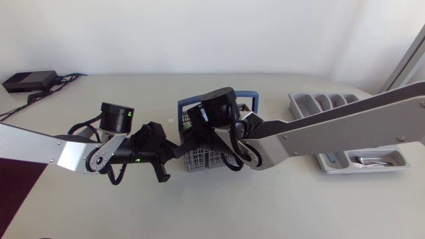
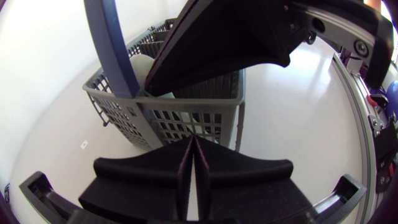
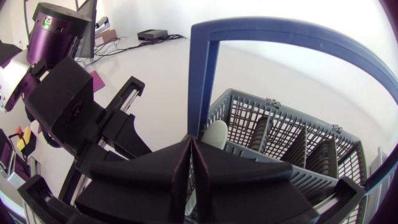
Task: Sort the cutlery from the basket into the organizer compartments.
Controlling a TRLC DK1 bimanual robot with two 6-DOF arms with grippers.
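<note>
Pose: my left arm (image 1: 40,147) comes in from the left and lies low over the table. The left claw (image 2: 194,148) is clenched, fingers pressed flat together with nothing between them; its tips point at the near left wall of the basket (image 2: 186,121); contact with that wall cannot be judged. My right arm (image 1: 345,123) enters from the right, reaches past the middle and bends down over the basket. The right claw (image 3: 191,149) is likewise clenched, its tips at the basket's rim just beside the upright blue handle (image 3: 205,74).

Hidden or unclear: a pale rounded piece (image 3: 216,134) stands in the basket just ahead of the right claw's tips; only its top shows, so I cannot tell what kind of cutlery it is, nor whether the fingers touch it. The other contents are dark behind the dividers. From above, my right wrist covers most of the basket. The organizer (image 1: 299,101) sits well apart at the right, with my right arm crossing its middle.

Count: one basket; one handle; one organizer. It shows four short far compartments (image 1: 327,101) and at least two near compartments (image 1: 397,157). Metal cutlery (image 1: 370,160) lies in one of the near ones; the pieces are too small to count.
</note>
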